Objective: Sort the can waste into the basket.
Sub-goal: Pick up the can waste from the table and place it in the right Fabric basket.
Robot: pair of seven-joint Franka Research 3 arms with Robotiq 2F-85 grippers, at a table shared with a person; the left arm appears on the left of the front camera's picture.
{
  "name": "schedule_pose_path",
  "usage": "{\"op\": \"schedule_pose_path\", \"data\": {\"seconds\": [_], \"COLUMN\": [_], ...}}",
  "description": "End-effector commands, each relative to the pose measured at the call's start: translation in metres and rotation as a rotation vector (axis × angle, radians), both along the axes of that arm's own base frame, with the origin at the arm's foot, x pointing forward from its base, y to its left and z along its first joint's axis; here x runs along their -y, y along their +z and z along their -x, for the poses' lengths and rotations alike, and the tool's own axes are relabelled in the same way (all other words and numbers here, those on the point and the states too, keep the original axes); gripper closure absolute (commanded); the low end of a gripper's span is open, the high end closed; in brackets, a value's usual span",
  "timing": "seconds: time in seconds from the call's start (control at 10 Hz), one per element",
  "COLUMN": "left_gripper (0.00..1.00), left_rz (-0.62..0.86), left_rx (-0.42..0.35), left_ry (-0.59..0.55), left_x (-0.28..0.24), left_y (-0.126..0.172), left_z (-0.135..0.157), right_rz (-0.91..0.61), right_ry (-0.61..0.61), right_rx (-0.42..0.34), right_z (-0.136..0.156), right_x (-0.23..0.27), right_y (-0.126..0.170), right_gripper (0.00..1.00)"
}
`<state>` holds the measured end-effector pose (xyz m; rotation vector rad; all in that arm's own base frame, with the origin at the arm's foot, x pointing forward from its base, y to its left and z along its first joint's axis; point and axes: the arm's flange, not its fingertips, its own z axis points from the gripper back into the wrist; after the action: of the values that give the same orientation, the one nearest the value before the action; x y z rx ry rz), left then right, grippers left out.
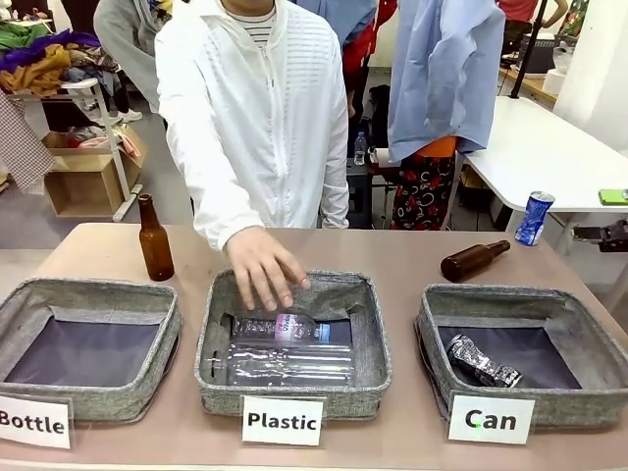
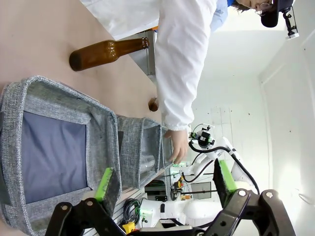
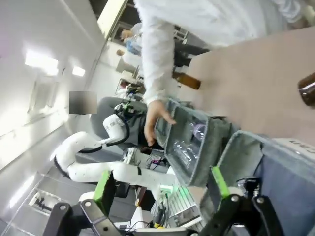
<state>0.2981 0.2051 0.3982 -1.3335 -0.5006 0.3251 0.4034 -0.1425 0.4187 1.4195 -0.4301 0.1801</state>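
Observation:
The crushed silver-and-black can (image 1: pixel 482 362) lies inside the grey basket (image 1: pixel 432 329) fronted by the "Can" card, at the right of the table. The blue can (image 1: pixel 535 218) stands upright near the far right corner. A dark part of my right gripper (image 1: pixel 591 234) pokes in at the right edge, just right of the blue can and apart from it. In the right wrist view that gripper (image 3: pixel 162 187) is open and empty, with the Can basket (image 3: pixel 246 147) at lower right. My left gripper (image 2: pixel 165 182) is open and empty beside the "Bottle" bin (image 2: pixel 106 130).
A person's hand (image 1: pixel 263 267) reaches into the middle "Plastic" bin (image 1: pixel 373 339), which holds clear plastic bottles (image 1: pixel 285 348). One brown glass bottle (image 1: pixel 154 238) stands at the far left. Another (image 1: pixel 474 260) lies behind the Can basket. The "Bottle" bin (image 1: pixel 167 339) is at the left.

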Motion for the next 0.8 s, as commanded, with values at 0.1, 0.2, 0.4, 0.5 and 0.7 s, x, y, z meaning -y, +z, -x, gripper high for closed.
{"op": "schedule_pose_path", "data": {"seconds": [0.1,0.2,0.4,0.5,0.7], "left_gripper": [0.0,0.0,0.0,0.0,0.0], "left_rz": [-0.001,-0.001,-0.001,-0.001,-0.001], "left_rx": [0.025,0.025,0.025,0.025,0.025], "left_ry": [-0.005,-0.005,-0.005,-0.005,-0.005], "left_x": [0.0007,0.0007,0.0007,0.0007,0.0007], "left_y": [0.0004,0.0004,0.0004,0.0004,0.0004], "left_z": [0.0001,0.0001,0.0001,0.0001,0.0001], "right_rz": [-0.012,-0.012,-0.012,-0.012,-0.012], "right_ry": [0.042,0.042,0.042,0.042,0.042], "right_rx": [0.026,0.026,0.026,0.026,0.026], "right_z": [-0.0028,-0.0028,-0.0028,-0.0028,-0.0028], "right_x": [0.0009,0.0009,0.0009,0.0009,0.0009], "right_y": [0.0051,0.0051,0.0051,0.0051,0.0051], "right_gripper": [0.0,0.0,0.0,0.0,0.0]}}
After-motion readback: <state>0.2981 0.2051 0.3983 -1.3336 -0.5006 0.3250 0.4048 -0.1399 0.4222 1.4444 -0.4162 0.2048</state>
